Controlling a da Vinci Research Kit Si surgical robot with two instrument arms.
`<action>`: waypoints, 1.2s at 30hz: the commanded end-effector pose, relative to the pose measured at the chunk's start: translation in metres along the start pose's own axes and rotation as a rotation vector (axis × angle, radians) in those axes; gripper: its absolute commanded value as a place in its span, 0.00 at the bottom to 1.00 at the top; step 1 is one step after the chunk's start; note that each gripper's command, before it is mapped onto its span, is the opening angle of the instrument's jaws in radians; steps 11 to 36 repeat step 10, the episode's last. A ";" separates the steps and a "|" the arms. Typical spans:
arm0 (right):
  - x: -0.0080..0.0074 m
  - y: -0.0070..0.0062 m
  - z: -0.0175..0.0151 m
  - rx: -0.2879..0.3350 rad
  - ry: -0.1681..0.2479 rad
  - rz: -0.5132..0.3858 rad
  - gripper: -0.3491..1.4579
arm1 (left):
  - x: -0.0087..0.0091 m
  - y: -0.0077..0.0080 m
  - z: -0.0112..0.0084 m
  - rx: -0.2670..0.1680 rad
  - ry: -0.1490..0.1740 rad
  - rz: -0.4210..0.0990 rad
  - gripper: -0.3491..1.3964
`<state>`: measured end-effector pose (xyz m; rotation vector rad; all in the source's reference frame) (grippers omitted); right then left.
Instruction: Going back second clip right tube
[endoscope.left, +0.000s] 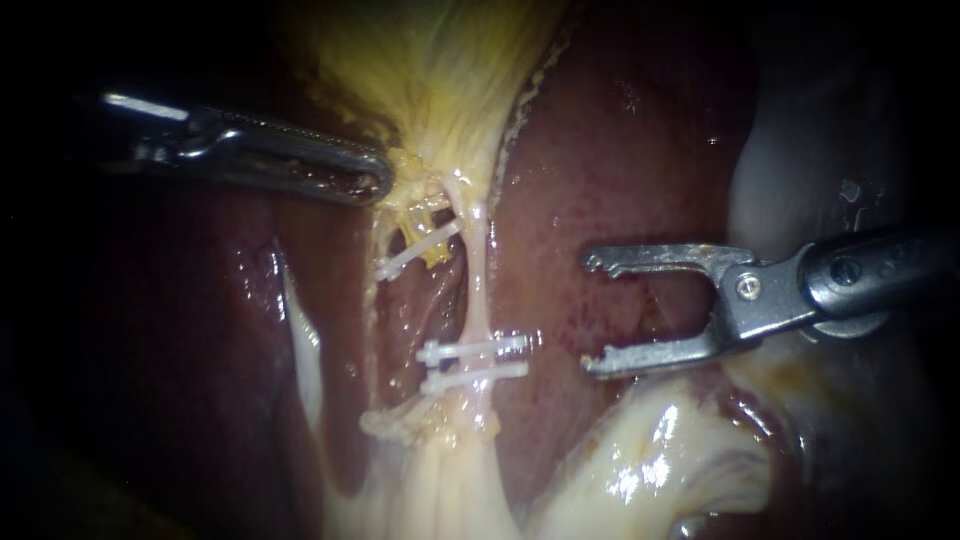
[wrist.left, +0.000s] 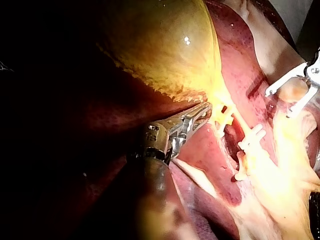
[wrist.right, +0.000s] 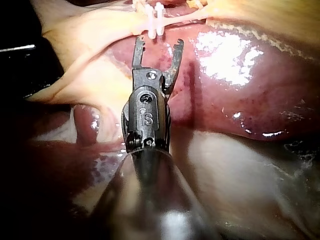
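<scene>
Tube: pale thin right tube (endoscope.left: 479, 295), lying over dark red liver (endoscope.left: 620, 150).
Clips (endoscope.left: 480, 349): white plastic, two side by side, clamped across the right tube's lower part (a third white clip (endoscope.left: 418, 250) sits higher, on the neighbouring strand).
Right tool (endoscope.left: 592, 313): metal, jaws spread wide, empty, just beside the clips, not touching.
Left tool (endoscope.left: 383, 185): metal, jaws clenched on the yellow gallbladder (endoscope.left: 430, 70) at its neck.
</scene>
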<state>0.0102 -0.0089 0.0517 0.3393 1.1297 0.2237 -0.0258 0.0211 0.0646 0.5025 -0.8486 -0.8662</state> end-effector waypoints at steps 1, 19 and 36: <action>0.0000 0.0000 0.0000 -0.001 0.000 0.000 0.47 | 0.0000 0.0000 -0.0001 0.003 0.000 0.001 0.00; 0.0001 -0.0002 0.0011 0.004 0.000 0.024 0.47 | -0.0005 0.0001 -0.0013 0.015 0.005 0.000 0.00; 0.0001 -0.0002 0.0011 0.004 0.000 0.024 0.47 | -0.0005 0.0001 -0.0013 0.015 0.005 0.000 0.00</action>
